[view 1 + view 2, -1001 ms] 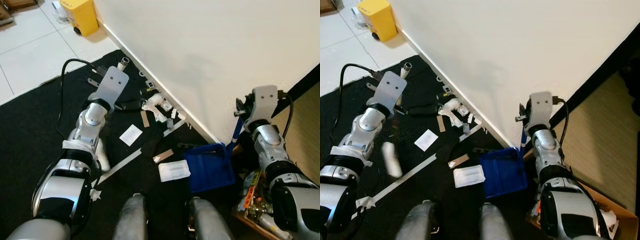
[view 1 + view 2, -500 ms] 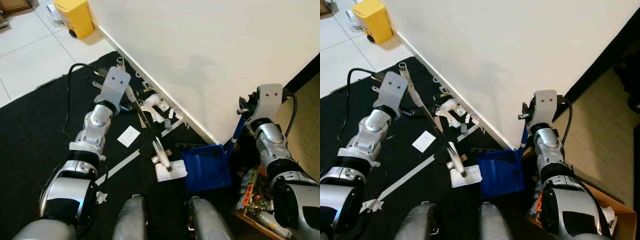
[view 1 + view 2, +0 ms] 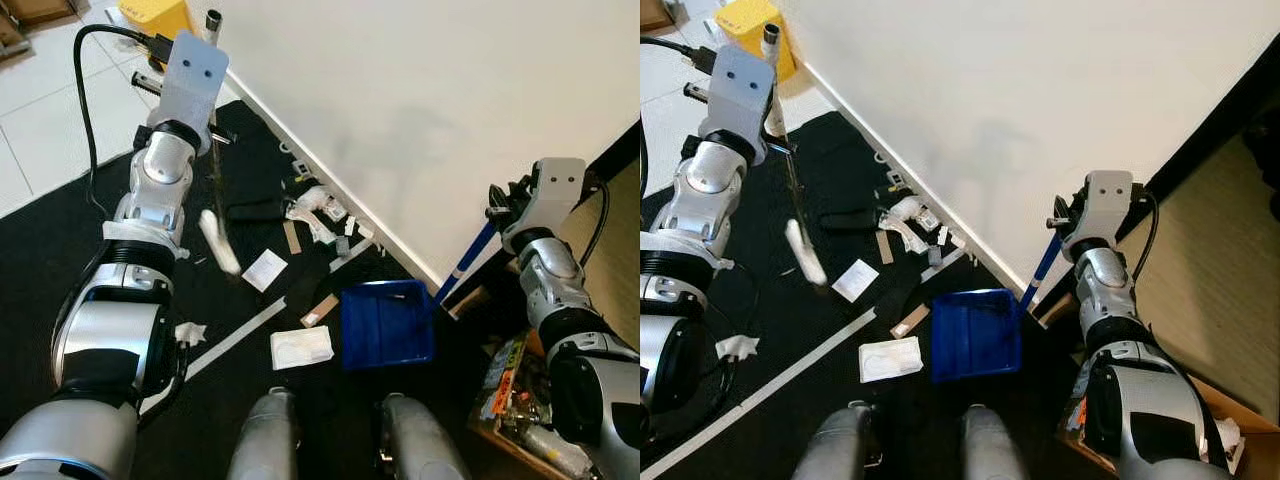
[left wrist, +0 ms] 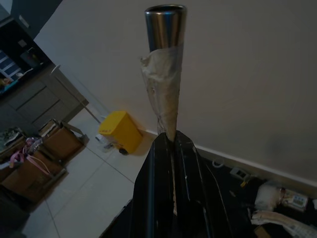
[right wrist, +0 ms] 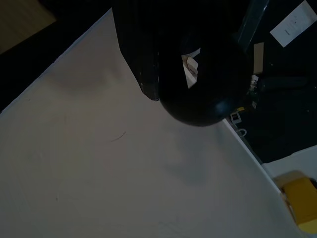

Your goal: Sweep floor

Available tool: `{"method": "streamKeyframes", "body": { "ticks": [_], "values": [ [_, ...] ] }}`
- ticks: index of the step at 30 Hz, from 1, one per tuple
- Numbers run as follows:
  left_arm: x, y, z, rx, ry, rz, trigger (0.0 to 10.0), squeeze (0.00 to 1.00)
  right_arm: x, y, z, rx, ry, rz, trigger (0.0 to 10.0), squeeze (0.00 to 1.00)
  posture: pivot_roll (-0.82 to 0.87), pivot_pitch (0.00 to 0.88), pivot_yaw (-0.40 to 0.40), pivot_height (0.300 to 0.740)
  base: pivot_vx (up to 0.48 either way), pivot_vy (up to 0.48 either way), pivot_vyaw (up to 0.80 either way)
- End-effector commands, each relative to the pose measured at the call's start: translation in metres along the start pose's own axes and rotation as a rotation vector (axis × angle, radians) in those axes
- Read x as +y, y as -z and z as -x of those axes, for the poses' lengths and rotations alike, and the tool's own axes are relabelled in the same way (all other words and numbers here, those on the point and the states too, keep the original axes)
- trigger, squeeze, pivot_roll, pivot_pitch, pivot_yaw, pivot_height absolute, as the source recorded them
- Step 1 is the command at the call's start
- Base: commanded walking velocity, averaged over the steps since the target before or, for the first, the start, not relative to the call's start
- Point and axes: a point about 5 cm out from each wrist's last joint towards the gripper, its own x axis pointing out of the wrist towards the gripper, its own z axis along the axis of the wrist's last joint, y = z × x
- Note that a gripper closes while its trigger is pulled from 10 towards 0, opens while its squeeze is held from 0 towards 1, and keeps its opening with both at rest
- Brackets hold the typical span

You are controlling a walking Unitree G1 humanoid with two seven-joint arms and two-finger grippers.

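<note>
Left pincer [image 4: 171, 163] raised high near the white wall [image 3: 420, 90], fingers clamped together on the taped metal handle of the broom [image 3: 215, 185]. Handle top projecting above the wrist plate; shaft slanting down to a pale, motion-blurred broom head [image 3: 220, 243] hanging just above the black mat [image 3: 60, 250].

Right pincer [image 5: 198, 84] held up at the wall's corner, clamped on the round black end of the dustpan handle [image 3: 462, 265]. Blue handle slanting down to the blue dustpan [image 3: 388, 323], pan lying flat on the mat, in front of the robot's knees, close to the baseboard.

Debris on the mat: white paper square [image 3: 264, 270] beside the broom head; white packet [image 3: 301, 347] just left of the dustpan; brown cardboard strip [image 3: 320, 310] between packet and pan; long white tape strip [image 3: 235, 340] running diagonally across the mat; crumpled white scraps [image 3: 318, 212] and small fragments along the baseboard.

Yellow bin [image 3: 745, 25] on the white tiled floor [image 3: 40, 130] beyond the mat, against the wall. Cardboard box of clutter [image 3: 515, 405] beside the right arm.
</note>
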Motion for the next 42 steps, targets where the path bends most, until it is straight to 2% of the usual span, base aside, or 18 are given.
{"method": "streamKeyframes", "body": {
  "ticks": [1,3,7,9,10,11,12,15,22,25,29,30,32,34,35,36,39,42],
  "values": [
    [-0.005,-0.001,0.001,-0.012,0.004,0.003,10.0,0.00,-0.006,-0.003,-0.001,0.001,0.013,0.006,10.0,0.00,0.00,0.056,-0.009,0.740,0.000,0.000,0.00],
    [0.005,0.011,0.008,0.017,-0.004,-0.061,10.0,0.00,-0.007,0.000,0.002,0.010,0.013,0.024,10.0,0.00,0.00,0.041,-0.009,0.740,0.000,0.000,0.00],
    [0.018,0.022,0.014,0.045,-0.017,-0.114,10.0,0.00,-0.008,0.002,0.003,0.010,0.016,0.037,10.0,0.00,-0.02,0.032,-0.004,0.740,0.000,0.000,0.00],
    [0.041,0.039,0.026,0.103,-0.061,-0.164,10.0,0.00,-0.011,0.005,0.006,0.004,0.034,0.036,10.0,0.00,-0.01,0.020,0.000,0.740,0.000,0.000,0.00],
    [0.041,0.039,0.026,0.103,-0.061,-0.164,10.0,0.00,-0.011,0.005,0.006,0.004,0.034,0.036,10.0,0.00,-0.01,0.020,0.000,0.740,0.000,0.000,0.00],
    [0.056,0.049,0.035,0.140,-0.093,-0.196,10.0,0.00,-0.014,0.008,0.009,0.005,0.048,0.030,10.0,0.00,-0.02,0.007,0.002,0.740,0.000,0.000,0.00],
    [0.063,0.052,0.039,0.154,-0.107,-0.203,10.0,0.00,-0.015,0.009,0.010,0.006,0.053,0.028,10.0,0.00,-0.02,0.003,0.002,0.740,0.000,0.000,0.00],
    [0.071,0.056,0.043,0.170,-0.123,-0.217,10.0,0.00,-0.016,0.010,0.012,0.006,0.056,0.028,10.0,0.00,-0.02,0.000,0.002,0.740,0.000,0.000,0.00],
    [0.073,0.055,0.042,0.174,-0.129,-0.222,10.0,0.00,-0.016,0.010,0.011,0.011,0.048,0.020,10.0,0.00,0.00,0.000,-0.004,0.740,0.000,0.000,0.00],
    [0.066,0.053,0.039,0.167,-0.117,-0.196,10.0,0.00,-0.010,0.011,0.009,0.016,0.037,0.010,10.0,0.00,0.00,0.000,-0.006,0.740,0.000,0.000,0.00],
    [0.028,0.042,0.025,0.114,-0.043,-0.124,10.0,0.00,0.003,0.015,0.008,0.024,0.005,-0.001,10.0,0.00,0.00,0.000,-0.006,0.740,0.000,0.000,0.00],
    [0.028,0.042,0.025,0.114,-0.043,-0.124,10.0,0.00,0.003,0.015,0.008,0.024,0.005,-0.001,10.0,0.00,0.00,0.000,-0.006,0.740,0.000,0.000,0.00],
    [0.013,0.034,0.019,0.089,-0.018,-0.092,10.0,0.00,0.006,0.016,0.008,0.025,-0.003,-0.002,10.0,0.00,0.00,0.000,-0.005,0.740,0.000,0.000,0.00],
    [0.010,0.033,0.018,0.085,-0.013,-0.086,10.0,0.00,0.006,0.016,0.008,0.026,-0.005,-0.002,10.0,0.00,0.00,0.000,-0.005,0.740,0.000,0.000,0.00],
    [-0.007,0.024,0.013,0.056,0.019,-0.058,10.0,0.00,0.007,0.016,0.007,0.026,-0.007,-0.003,10.0,0.00,0.01,0.000,-0.003,0.740,0.000,0.000,0.00],
    [-0.007,0.024,0.013,0.056,0.019,-0.058,10.0,0.00,0.007,0.016,0.007,0.026,-0.007,-0.003,10.0,0.00,0.01,0.000,-0.003,0.740,0.000,0.000,0.00],
    [-0.059,-0.009,-0.001,-0.040,0.127,0.043,10.0,0.00,0.008,0.016,0.007,0.025,-0.005,-0.009,10.0,0.00,0.00,0.000,0.003,0.740,0.000,0.000,0.00],
    [-0.074,-0.019,-0.003,-0.065,0.159,0.074,10.0,0.00,0.007,0.015,0.007,0.023,-0.001,-0.011,10.0,0.00,0.00,0.000,0.005,0.740,0.000,0.000,0.00]
  ]
}}
